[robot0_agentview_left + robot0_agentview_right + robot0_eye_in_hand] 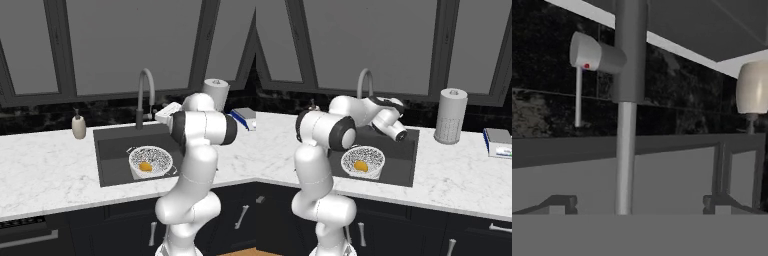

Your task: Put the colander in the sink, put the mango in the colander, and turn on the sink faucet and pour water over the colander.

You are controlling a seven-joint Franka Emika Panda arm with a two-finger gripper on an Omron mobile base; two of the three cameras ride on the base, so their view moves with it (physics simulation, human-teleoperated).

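Note:
The white speckled colander stands in the dark sink, at its front. The yellow-orange mango lies inside the colander. The grey gooseneck sink faucet rises behind the basin, and no water runs from it. My hand hovers over the back of the sink. The gripper is open and empty, its fingertips still short of the faucet's stem. The faucet's small side lever juts out beside the stem.
A beige soap dispenser stands on the white marble counter left of the sink. A paper towel roll and a flat blue and white box sit to the right. Dark windows back the counter.

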